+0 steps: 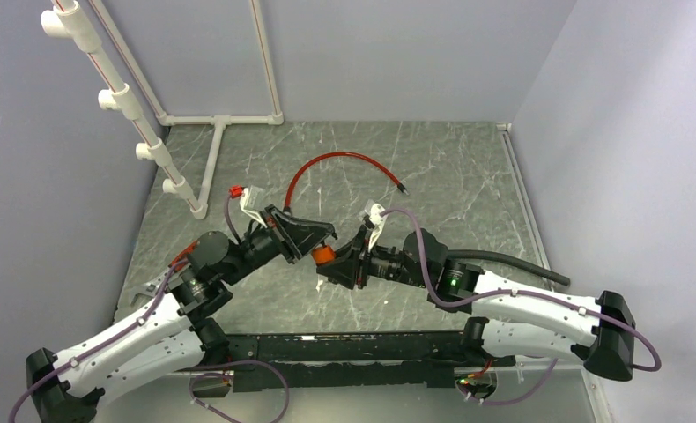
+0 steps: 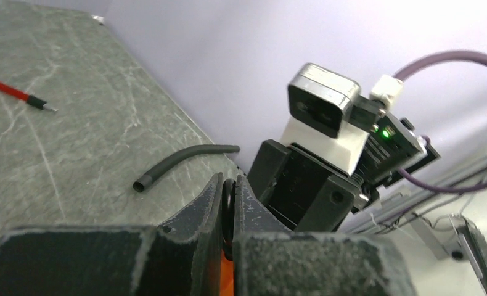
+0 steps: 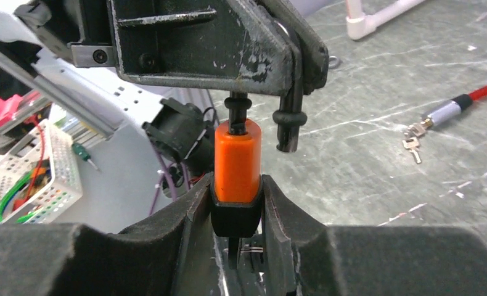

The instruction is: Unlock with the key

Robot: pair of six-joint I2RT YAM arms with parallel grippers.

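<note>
Above the middle of the worktop [image 1: 468, 167] I have both arms meeting nose to nose over the lock [image 3: 237, 160]. The right gripper [image 3: 237, 191] has its jaws closed on the lower part of the orange body, which stands upright and clear of the surface, I judge so that the underside can be reached. From above, the left gripper [image 2: 229, 191] has its jaws drawn almost together on the black shackle [image 3: 289, 123]. One leg goes into the top of the body. The other hangs just beside it and, as far as I can see, not in it. Holding both ends braces the lock against twisting, but it leaves neither arm free. What look like small keys [image 3: 412, 145] lie on the worktop by the metal end of a red cable [image 3: 481, 92], well apart from both grippers. As I read it, neither arm need fetch them, as the lock's own key is already in its underside.
</note>
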